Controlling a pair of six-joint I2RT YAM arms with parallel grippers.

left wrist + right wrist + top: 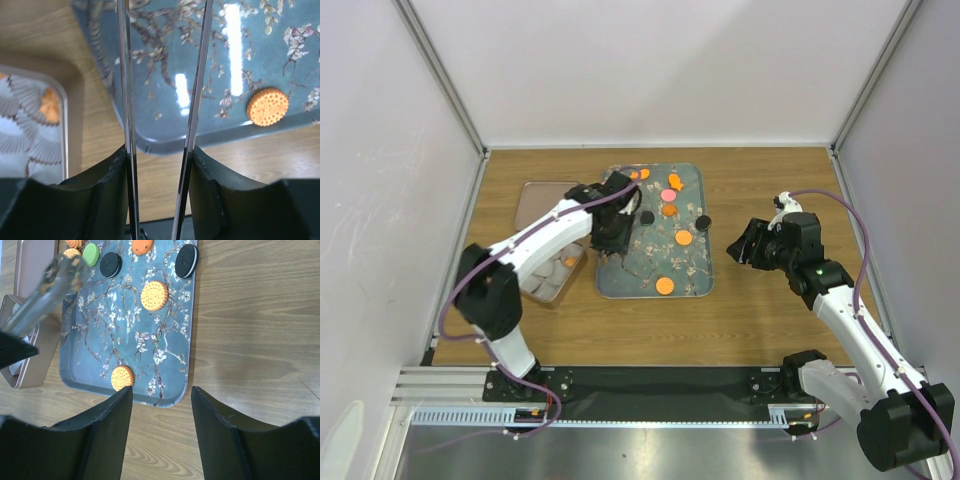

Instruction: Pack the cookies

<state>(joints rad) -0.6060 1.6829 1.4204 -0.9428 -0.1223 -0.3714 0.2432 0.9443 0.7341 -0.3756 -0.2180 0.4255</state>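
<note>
left gripper (159,152) is clamped on a pair of tongs (124,75) with the blades apart. right gripper (160,405) is part open with nothing in it.

biggest worry imo: the tray (160,100) rim sits right below the left fingers, so a low sweep could shove the whole thing. next, the tin (64,135) is just left of that gripper and easy to clip with the blades. smallest: the cookies (154,295) lie flat on the tray ahead of both grippers, and thin discs probably slip out of smooth tongs.

the tong tips are cut off in the left wrist view and blurry from the right wrist. can't tell if they hold a cookie.
</note>
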